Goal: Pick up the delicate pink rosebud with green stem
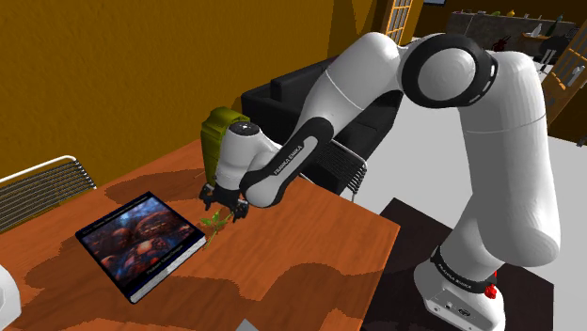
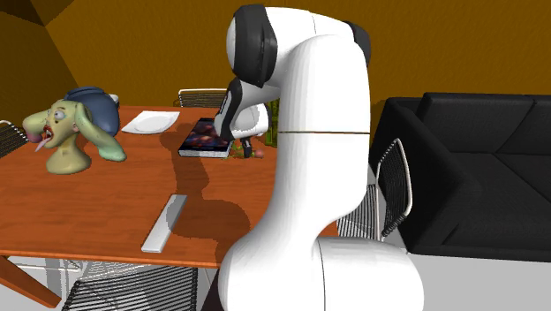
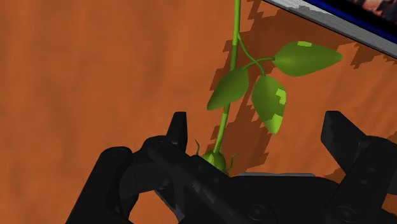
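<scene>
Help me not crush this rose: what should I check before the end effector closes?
1. End effector open: ok; its fingers stand apart.
2. Stem between the fingers: ok, though nearer one finger than the other.
3. Fingers not touching the stem: ok; a gap shows on each side.
4. Leaves out of the closing path: cannot tell; one reaches about to fingertip level.
5. Bud safe from the fingers: cannot tell; the stem passes behind the end effector's body there.
6. Book clear: ok; it lies beyond the leaves.
</scene>
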You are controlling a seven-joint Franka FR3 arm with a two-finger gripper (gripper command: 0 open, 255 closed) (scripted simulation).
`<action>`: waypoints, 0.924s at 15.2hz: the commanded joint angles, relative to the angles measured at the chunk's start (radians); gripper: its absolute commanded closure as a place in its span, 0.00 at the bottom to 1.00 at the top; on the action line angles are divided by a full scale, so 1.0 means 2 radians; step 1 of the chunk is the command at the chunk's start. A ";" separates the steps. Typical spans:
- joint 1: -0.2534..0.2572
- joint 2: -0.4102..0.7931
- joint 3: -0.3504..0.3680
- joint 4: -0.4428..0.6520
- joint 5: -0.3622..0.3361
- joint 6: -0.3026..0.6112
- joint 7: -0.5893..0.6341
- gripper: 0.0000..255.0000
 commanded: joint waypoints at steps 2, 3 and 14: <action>0.009 0.019 -0.010 0.003 -0.008 0.018 0.006 0.00; 0.009 0.019 -0.010 0.003 -0.008 0.018 0.006 0.00; 0.009 0.019 -0.010 0.003 -0.008 0.018 0.006 1.00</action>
